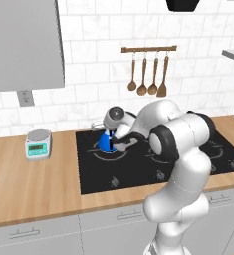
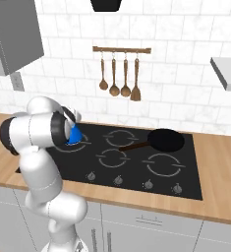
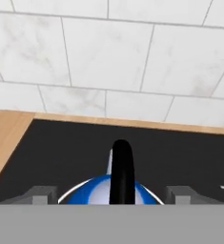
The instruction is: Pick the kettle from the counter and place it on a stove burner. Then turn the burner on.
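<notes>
The small bright-blue kettle (image 1: 105,143) (image 2: 75,134) stands on the black cooktop (image 1: 138,174), inside the white-outlined stove burner (image 1: 119,155) (image 2: 64,148) at the cooktop's rear, on the side nearest the scale. My gripper (image 1: 114,141) (image 3: 108,193) hangs over it from the arm's side. In the hand view the kettle's thin black handle (image 3: 121,171) rises upright midway between my two fingertips (image 3: 37,194), which stand wide apart and clear of it, so the gripper is open. The wooden counter (image 1: 34,184) runs along both sides of the cooktop.
A grey scale with a green display (image 1: 39,144) sits on the counter left of the cooktop. A black frying pan (image 2: 166,140) rests on the far rear burner. Knobs (image 2: 118,180) line the cooktop's front edge. Wooden utensils (image 1: 148,74) hang on the tiled wall.
</notes>
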Motion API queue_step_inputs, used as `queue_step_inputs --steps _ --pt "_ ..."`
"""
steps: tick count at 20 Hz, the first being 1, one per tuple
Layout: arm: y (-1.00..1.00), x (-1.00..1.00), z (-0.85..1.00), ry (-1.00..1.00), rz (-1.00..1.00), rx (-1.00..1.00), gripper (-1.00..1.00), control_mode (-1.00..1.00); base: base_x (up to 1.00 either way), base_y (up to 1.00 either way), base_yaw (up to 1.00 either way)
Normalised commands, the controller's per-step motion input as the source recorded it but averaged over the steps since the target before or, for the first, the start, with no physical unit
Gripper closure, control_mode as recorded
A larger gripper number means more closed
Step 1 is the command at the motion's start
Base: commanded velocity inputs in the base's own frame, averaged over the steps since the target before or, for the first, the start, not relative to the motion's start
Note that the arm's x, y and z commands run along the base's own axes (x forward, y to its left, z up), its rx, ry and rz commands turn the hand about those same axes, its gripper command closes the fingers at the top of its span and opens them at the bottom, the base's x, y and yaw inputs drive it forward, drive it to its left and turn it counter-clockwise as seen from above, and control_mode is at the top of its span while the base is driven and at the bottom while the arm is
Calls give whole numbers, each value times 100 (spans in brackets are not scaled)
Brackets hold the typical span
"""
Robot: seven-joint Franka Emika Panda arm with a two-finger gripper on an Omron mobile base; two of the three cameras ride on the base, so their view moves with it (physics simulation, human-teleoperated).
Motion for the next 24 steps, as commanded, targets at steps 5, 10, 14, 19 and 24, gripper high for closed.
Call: queue_step_inputs --steps 5,10,14,19,24 --pt "0 -5 56 0 -8 0 -100 -100 0 0 0" --pt "2 -95 28 3 -2 1 -100 -100 0 0 0" --pt "16 -100 2 9 0 0 -100 -100 0 0 0" --pt "4 -100 -1 15 0 0 -100 -100 0 0 0" --pt "1 -88 -79 46 0 -3 -100 -100 0 0 0"
